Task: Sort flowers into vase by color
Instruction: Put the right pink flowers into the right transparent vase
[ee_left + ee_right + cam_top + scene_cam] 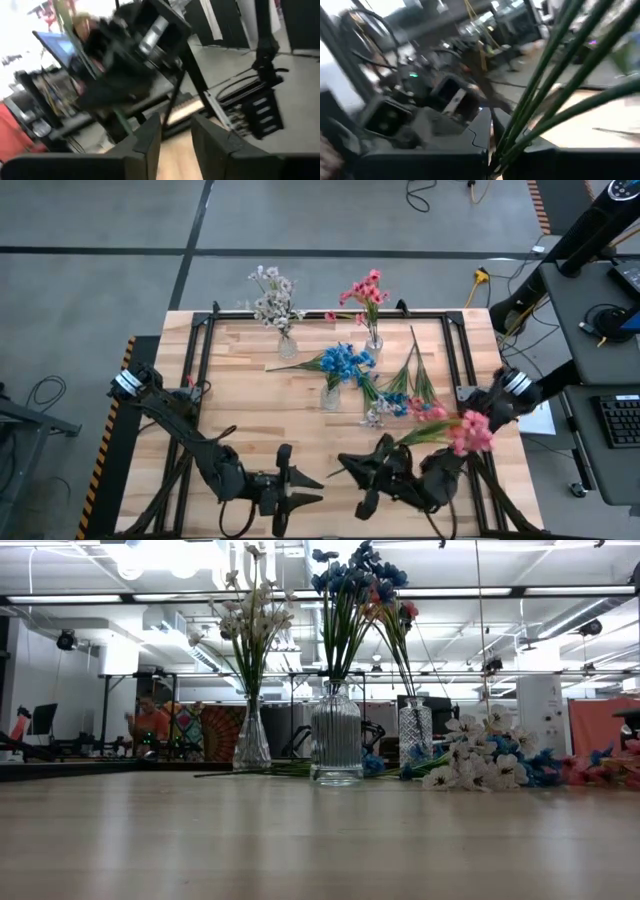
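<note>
Holding: my right gripper [385,470] is clamped tight on the green stem of a pink flower spray [470,430], near the front of the table [260,420].
Stem grip: in the right wrist view the green stems [545,85] run up from between my two fingers.
Long axis: the spray lies slanted; stem end by my right gripper, pink head up and to the right, above the table.
Left gripper [290,490]: near the front edge, just beside the right one, fingers a bit apart, holding nothing I can see.
Which way to go: the pink vase [373,340] is at the back, past the pile, well apart from my grip. I think the stem end must tip down and go in from above.
Nearer arm: right arm, I'd say; it has the flower too.
White vase [287,345]: back left, white flowers [272,295] in it.
Blue vase [331,395]: middle, blue flowers [345,362] in it.
Pink vase contents: pink flowers [365,290] already standing in it.
Loose pile [400,400]: blue, white & pink sprays lying flat between the blue vase and my right arm, not yet sorted.
Risk: I think the long stem could knock the blue vase on the way.
</note>
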Controlling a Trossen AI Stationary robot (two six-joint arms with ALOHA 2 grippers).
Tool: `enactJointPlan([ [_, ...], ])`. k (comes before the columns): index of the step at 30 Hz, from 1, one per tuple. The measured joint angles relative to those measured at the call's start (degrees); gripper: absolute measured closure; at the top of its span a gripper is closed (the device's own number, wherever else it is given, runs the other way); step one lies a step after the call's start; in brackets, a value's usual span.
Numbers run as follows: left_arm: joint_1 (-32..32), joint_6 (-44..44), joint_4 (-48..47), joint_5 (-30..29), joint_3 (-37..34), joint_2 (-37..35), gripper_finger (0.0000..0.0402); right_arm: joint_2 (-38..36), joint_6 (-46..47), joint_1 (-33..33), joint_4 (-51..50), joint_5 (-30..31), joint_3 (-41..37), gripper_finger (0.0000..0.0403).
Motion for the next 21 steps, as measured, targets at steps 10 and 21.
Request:
enactJointPlan([
  [10, 0.1, -11.3, -6.0, 4.1, 0.0, -4.0, 0.0288, -15.1, 52.3, -6.0, -102.6, -2.3, 13.0, 0.0391],
  [21, 7.1, -17.5, -16.8, 31.1, 0.0, -13.6, 0.0311, -19.8, 47.7, -19.6, -124.2, -6.3, 11.3, 0.0391],
])
